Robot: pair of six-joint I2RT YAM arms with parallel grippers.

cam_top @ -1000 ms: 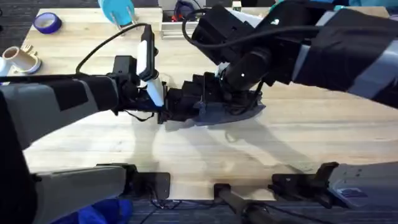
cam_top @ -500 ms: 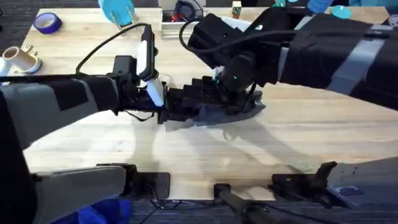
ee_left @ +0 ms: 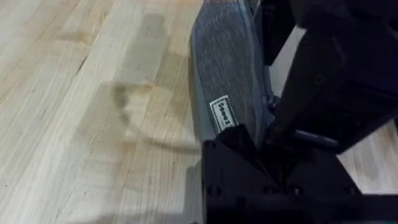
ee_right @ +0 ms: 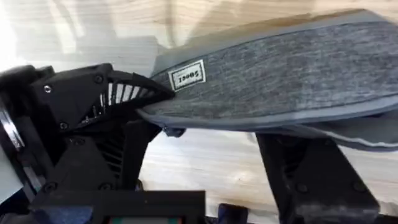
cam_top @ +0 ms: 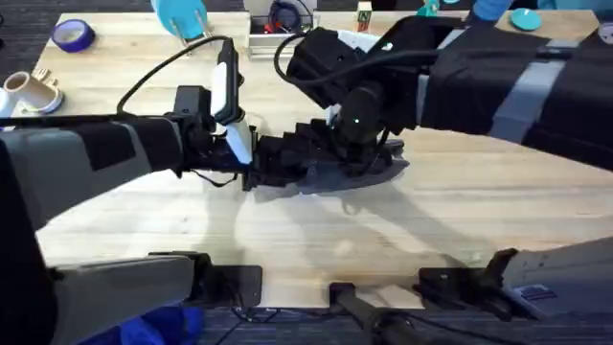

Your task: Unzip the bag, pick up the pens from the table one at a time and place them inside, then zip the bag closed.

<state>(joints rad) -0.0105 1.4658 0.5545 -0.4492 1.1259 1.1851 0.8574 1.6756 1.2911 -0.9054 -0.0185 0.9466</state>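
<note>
The grey bag (cam_top: 379, 174) lies flat in the middle of the table (cam_top: 431, 235). My left gripper (cam_top: 285, 165) is shut on the bag's left end; in the left wrist view its black fingers (ee_left: 231, 144) pinch the fabric just below the small white label (ee_left: 222, 114). My right gripper (cam_top: 358, 155) hovers low over the bag's middle. In the right wrist view its fingers (ee_right: 305, 174) stand apart, with the bag's (ee_right: 292, 68) zipper edge just beyond them and bare wood between. The pens are out of view.
Along the far edge sit a blue tape roll (cam_top: 72, 35), a beige part (cam_top: 34, 91), a red-and-white item (cam_top: 268, 36) and a teal lid (cam_top: 525, 17). Open wood stretches in front of the bag.
The right arm has shifted slightly left over the bag. The left arm and the bag have stayed where they were.
</note>
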